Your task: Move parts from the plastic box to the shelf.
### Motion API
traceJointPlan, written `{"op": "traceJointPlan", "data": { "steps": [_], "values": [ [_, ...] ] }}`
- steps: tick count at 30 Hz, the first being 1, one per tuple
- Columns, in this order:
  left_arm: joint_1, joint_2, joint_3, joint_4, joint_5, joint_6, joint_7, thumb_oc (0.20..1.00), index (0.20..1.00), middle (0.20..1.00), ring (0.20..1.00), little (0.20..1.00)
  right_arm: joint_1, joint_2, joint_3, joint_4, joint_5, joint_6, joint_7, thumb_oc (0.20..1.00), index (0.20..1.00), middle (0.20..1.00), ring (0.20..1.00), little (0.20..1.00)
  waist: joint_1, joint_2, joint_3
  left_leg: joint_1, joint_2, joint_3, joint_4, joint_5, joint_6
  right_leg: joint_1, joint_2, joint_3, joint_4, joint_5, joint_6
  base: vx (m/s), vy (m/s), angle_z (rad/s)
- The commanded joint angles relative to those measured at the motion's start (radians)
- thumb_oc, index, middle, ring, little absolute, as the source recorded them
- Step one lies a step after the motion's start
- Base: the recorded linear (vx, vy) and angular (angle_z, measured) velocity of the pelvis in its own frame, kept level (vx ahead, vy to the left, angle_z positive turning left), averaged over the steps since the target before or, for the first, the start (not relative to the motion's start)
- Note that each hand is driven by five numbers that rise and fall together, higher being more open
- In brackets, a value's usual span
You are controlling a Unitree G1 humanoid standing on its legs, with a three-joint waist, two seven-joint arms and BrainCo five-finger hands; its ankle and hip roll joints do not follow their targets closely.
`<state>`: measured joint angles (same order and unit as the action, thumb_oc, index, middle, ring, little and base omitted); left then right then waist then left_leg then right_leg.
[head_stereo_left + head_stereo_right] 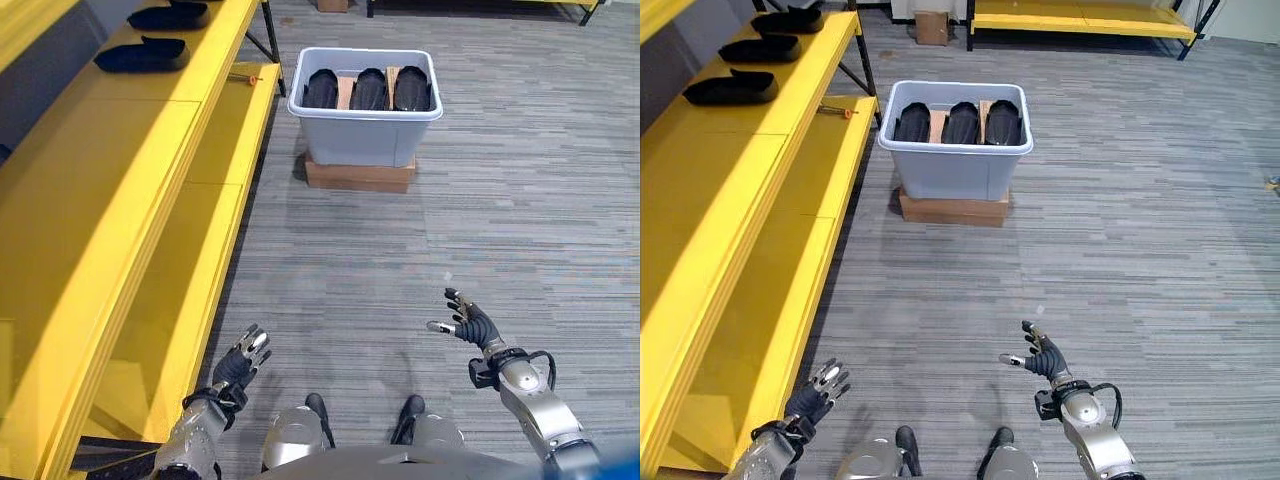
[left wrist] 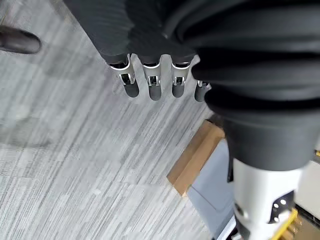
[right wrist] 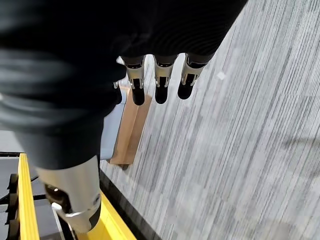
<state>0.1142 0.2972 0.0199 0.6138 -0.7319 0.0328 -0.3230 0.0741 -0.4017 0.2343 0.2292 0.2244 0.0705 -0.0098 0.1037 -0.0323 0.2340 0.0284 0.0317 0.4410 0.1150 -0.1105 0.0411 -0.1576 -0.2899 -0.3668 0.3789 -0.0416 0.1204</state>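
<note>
A grey plastic box [image 1: 365, 130] stands on a flat cardboard base [image 1: 358, 176] on the carpet, a few steps ahead. Three black parts [image 1: 370, 90] stand side by side inside it. On the yellow shelf [image 1: 120, 170] along the left lie more black parts [image 1: 142, 55], with another [image 1: 168, 16] further back. My left hand [image 1: 240, 367] hangs low beside the shelf, fingers relaxed and empty. My right hand [image 1: 468, 322] is held out low on the right, fingers spread and empty. Both hands are far short of the box.
The shelf has a lower yellow level [image 1: 215, 230] with a small orange-handled tool [image 1: 243, 77] on it. Another yellow rack [image 1: 1080, 22] and a cardboard carton [image 1: 931, 27] stand at the far end. Grey carpet [image 1: 400, 250] lies between me and the box.
</note>
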Motion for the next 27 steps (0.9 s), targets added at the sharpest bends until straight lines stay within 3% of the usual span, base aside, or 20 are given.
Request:
{"op": "traceJointPlan", "data": {
  "steps": [1,3,5,8,9,10,11,13,16,19,21,24,27],
  "values": [
    [0.054,0.047,-0.043,-0.053,0.046,-0.052,-0.037,1.0,1.0,1.0,1.0,1.0,-0.014,0.012,0.001,-0.013,0.023,-0.05,-0.009,1.0,1.0,1.0,1.0,1.0,0.013,0.009,-0.043,-0.06,-0.086,-0.08,-0.061,0.027,0.087,0.107,0.036,0.01,0.391,0.054,0.098,0.18,0.11,0.05],
    [0.057,0.049,-0.062,-0.061,0.018,-0.052,-0.029,1.0,1.0,1.0,1.0,1.0,-0.025,0.014,0.004,0.001,0.017,-0.066,-0.002,1.0,1.0,1.0,1.0,1.0,0.0,0.014,-0.033,-0.029,-0.081,-0.084,-0.059,0.016,0.078,0.058,0.046,0.007,0.346,0.04,0.088,0.18,-0.024,-0.02],
    [0.047,0.06,-0.074,-0.084,0.005,-0.021,-0.016,1.0,1.0,1.0,1.0,1.0,-0.037,0.01,-0.002,0.007,0.001,-0.083,0.02,1.0,1.0,1.0,1.0,1.0,-0.023,0.018,-0.009,0.029,-0.055,-0.091,-0.061,0.011,0.029,0.032,0.041,-0.021,0.113,0.05,0.07,0.29,-0.178,-0.07],
    [0.028,0.065,-0.098,-0.1,0.009,0.001,-0.01,1.0,1.0,1.0,1.0,1.0,-0.039,-0.003,-0.009,-0.014,-0.026,-0.087,0.034,1.0,1.0,1.0,1.0,1.0,-0.051,0.006,0.012,0.083,-0.042,-0.108,-0.071,-0.008,-0.006,-0.008,0.003,-0.022,-0.141,0.161,0.081,0.28,-0.203,0.03],
    [0.026,0.066,-0.114,-0.106,0.006,-0.003,-0.009,1.0,1.0,1.0,1.0,1.0,-0.042,-0.007,-0.008,-0.02,-0.03,-0.087,0.029,1.0,1.0,1.0,1.0,1.0,-0.067,0.001,0.024,0.1,-0.042,-0.122,-0.069,-0.023,-0.008,-0.041,-0.012,0.017,-0.233,0.251,0.091,0.32,-0.233,0.05],
    [0.027,0.068,-0.131,-0.115,0.008,-0.003,-0.011,1.0,1.0,1.0,1.0,1.0,-0.04,-0.007,-0.009,-0.026,-0.042,-0.088,0.025,1.0,1.0,1.0,1.0,1.0,-0.082,0.004,0.031,0.118,-0.032,-0.143,-0.067,-0.043,-0.012,-0.093,-0.023,0.069,-0.27,0.282,0.099,0.28,-0.169,0.03],
    [0.027,0.069,-0.135,-0.117,0.011,-0.004,-0.014,1.0,1.0,1.0,1.0,1.0,-0.038,-0.008,-0.01,-0.027,-0.046,-0.088,0.025,1.0,1.0,1.0,1.0,1.0,-0.085,0.006,0.032,0.121,-0.029,-0.147,-0.065,-0.048,-0.012,-0.103,-0.024,0.078,-0.275,0.286,0.1,0.34,-0.178,0.16],
    [0.059,0.078,-0.167,-0.138,0.03,-0.029,-0.048,1.0,1.0,1.0,1.0,1.0,-0.017,-0.011,-0.012,-0.04,-0.053,-0.091,0.02,1.0,1.0,1.0,1.0,1.0,-0.097,0.008,0.044,0.136,0.003,-0.17,-0.039,-0.07,-0.02,-0.11,-0.028,0.118,-0.302,0.253,0.103,0.47,-0.261,0.4],
    [0.077,0.085,-0.182,-0.161,0.042,-0.032,-0.105,1.0,1.0,1.0,1.0,1.0,-0.007,-0.026,-0.01,-0.033,-0.04,-0.109,0.014,1.0,1.0,1.0,1.0,1.0,-0.09,-0.003,0.026,0.125,0.017,-0.179,0.003,-0.079,-0.035,-0.024,-0.009,0.095,-0.274,0.199,0.112,0.5,-0.298,0.5],
    [0.076,0.084,-0.188,-0.17,0.023,-0.01,-0.109,1.0,1.0,1.0,1.0,1.0,-0.021,-0.038,-0.002,-0.009,-0.022,-0.102,0.024,1.0,1.0,1.0,1.0,1.0,-0.082,-0.011,-0.004,0.109,0.042,-0.134,0.056,-0.076,-0.051,0.029,-0.009,0.021,-0.23,0.153,0.07,0.36,-0.2,0.39],
    [0.075,0.081,-0.185,-0.168,0.026,-0.001,-0.105,1.0,1.0,1.0,1.0,1.0,-0.025,-0.043,0.001,-0.002,-0.031,-0.098,0.021,1.0,1.0,1.0,1.0,1.0,-0.081,-0.003,-0.015,0.122,0.056,-0.127,0.081,-0.105,-0.057,0.04,-0.004,0.011,-0.204,0.117,0.067,0.36,-0.114,-0.11],
    [0.07,0.065,-0.178,-0.148,0.023,0.008,-0.092,1.0,1.0,1.0,1.0,1.0,-0.039,-0.055,-0.005,0.02,-0.037,-0.097,0.03,1.0,1.0,1.0,1.0,1.0,-0.083,-0.009,-0.04,0.113,0.088,-0.087,0.177,-0.132,-0.069,0.06,0.01,-0.015,-0.179,0.071,0.02,0.39,-0.191,-0.01],
    [0.064,0.048,-0.167,-0.133,-0.006,0.013,-0.079,1.0,1.0,1.0,1.0,1.0,-0.043,-0.07,-0.016,0.021,-0.043,-0.096,0.038,1.0,1.0,1.0,1.0,1.0,-0.087,-0.015,-0.067,0.09,0.146,-0.028,0.307,-0.072,-0.107,0.09,0.042,-0.053,-0.212,0.041,-0.025,0.22,-0.177,0.1]
  ]
}}
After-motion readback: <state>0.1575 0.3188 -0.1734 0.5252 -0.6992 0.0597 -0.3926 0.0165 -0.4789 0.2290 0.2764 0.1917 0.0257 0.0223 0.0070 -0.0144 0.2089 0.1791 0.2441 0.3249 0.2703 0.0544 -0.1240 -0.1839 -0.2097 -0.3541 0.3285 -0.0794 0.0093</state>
